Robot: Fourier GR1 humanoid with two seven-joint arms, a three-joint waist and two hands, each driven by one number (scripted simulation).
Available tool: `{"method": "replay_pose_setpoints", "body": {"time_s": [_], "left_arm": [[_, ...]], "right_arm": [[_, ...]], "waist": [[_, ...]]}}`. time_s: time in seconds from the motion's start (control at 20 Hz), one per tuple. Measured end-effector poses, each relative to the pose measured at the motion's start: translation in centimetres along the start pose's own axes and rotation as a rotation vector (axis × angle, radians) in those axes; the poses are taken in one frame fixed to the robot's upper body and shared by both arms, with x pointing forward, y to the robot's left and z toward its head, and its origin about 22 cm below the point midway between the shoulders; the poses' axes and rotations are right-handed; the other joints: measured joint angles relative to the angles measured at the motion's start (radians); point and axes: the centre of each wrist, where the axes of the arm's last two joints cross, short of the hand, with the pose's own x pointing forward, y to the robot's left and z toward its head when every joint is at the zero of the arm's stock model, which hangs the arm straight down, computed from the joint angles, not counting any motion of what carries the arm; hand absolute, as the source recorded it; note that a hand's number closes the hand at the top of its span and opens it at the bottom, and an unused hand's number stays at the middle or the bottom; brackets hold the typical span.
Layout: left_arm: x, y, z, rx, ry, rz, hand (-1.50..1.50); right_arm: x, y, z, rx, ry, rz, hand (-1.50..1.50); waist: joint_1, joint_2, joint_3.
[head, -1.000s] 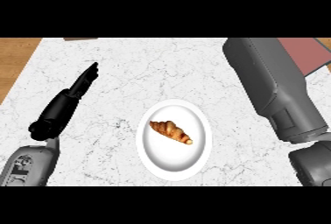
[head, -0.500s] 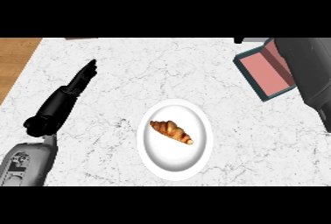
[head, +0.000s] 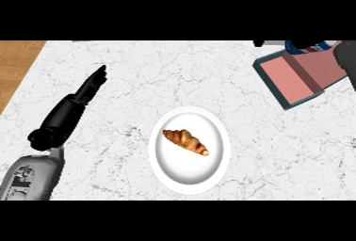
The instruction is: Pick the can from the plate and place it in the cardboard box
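Now the can (head: 311,46) sits at the two o'clock corner, just above the cardboard box (head: 300,77), with only a dark sliver of the right arm nearby and part of its hand showing. At nine o'clock the left hand (head: 87,89) lies released, fingers straight, while a croissant (head: 185,141) rests on the plate (head: 208,174).

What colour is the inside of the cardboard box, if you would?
Pinkish red inside the cardboard box, in the head view.

can (head: 311,46): showing only as a blue, white and red sliver, its upper part running past the top of the view.
cardboard box (head: 295,77): running off the right edge.
right hand (head: 347,59): showing as a dark sliver; fingers lying out of view.
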Motion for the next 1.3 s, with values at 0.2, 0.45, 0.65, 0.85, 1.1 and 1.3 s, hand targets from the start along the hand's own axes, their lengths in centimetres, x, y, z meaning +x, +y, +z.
{"method": "replay_pose_setpoints", "body": {"time_s": [0.2,0.45,0.65,0.85,1.1,1.3], "left_arm": [[0.0,-0.2,-0.2,0.003,0.003,0.000,0.00],[-0.2,-0.2,-0.1,0.001,0.005,-0.001,0.00],[-0.4,-0.4,-0.1,-0.002,0.009,-0.003,0.00],[-0.7,-0.3,0.2,0.004,0.013,0.002,0.00],[-0.6,0.0,0.4,0.017,0.014,-0.003,0.00],[-0.3,-0.1,0.2,0.019,0.012,-0.006,0.00]], "right_arm": [[-2.9,0.2,-0.6,0.129,0.037,0.042,-1.50],[-4.8,0.4,-0.9,0.265,-0.025,0.020,-1.50],[-5.6,0.0,-1.0,0.242,-0.138,-0.080,-1.50],[-4.6,-1.3,-1.0,0.104,-0.230,-0.389,-1.50],[-5.9,-2.2,-1.3,-0.039,-0.197,-0.822,-1.50],[-9.0,-2.0,-1.5,-0.128,-0.135,-1.010,-1.50]], "waist": [[-0.003,0.000,0.000],[-0.002,-0.001,0.001],[-0.005,-0.001,0.002],[-0.010,-0.005,0.004],[-0.017,-0.006,0.004],[-0.014,-0.003,0.003]]}}
